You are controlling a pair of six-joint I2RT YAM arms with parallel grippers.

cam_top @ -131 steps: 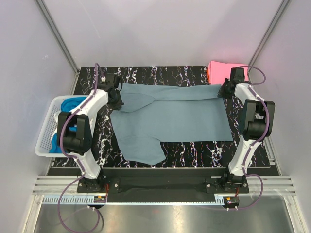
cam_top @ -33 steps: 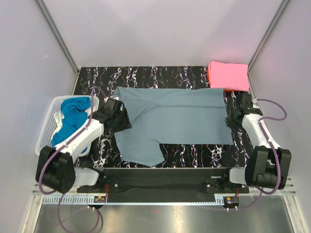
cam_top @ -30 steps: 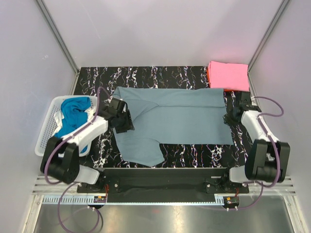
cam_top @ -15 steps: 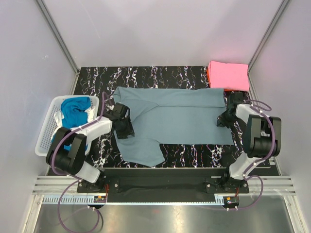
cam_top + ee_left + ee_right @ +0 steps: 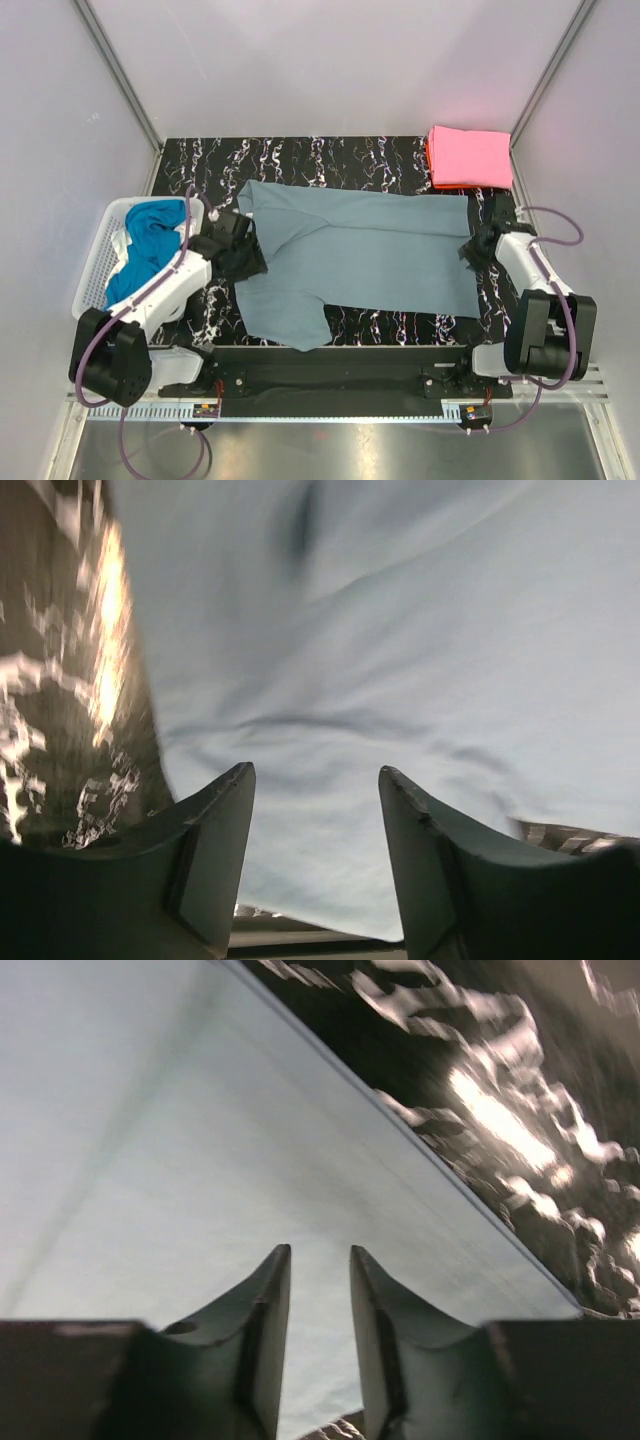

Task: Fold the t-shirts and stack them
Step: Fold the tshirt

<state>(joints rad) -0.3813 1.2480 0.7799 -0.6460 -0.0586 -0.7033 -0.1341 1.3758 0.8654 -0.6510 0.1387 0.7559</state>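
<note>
A black marbled table (image 5: 330, 150) between pale walls carries the work. In the left wrist view, the left gripper (image 5: 315, 775) has its jaws well apart with nothing pinched between them, and it is poised over the left edge of the grey-blue t-shirt (image 5: 370, 250). The right gripper (image 5: 320, 1252) shows only a narrow gap between its jaws, and it too is empty, sitting low over the shirt's right hem where the cloth meets the bare table. The grey-blue t-shirt lies spread across the middle of the table, its body running left to right, with one sleeve hanging toward the near edge and its upper part apparently lapped over once. It seems to be early in its folding and is not yet a rectangle. At the far right corner a pink t-shirt (image 5: 470, 157) lies folded, with a thin orange-red edge showing beneath it, so the stack looks begun. On the left, a white mesh basket (image 5: 95, 280) holds crumpled bright blue t-shirts (image 5: 150, 225), which I judge to be waiting unfolded
</note>
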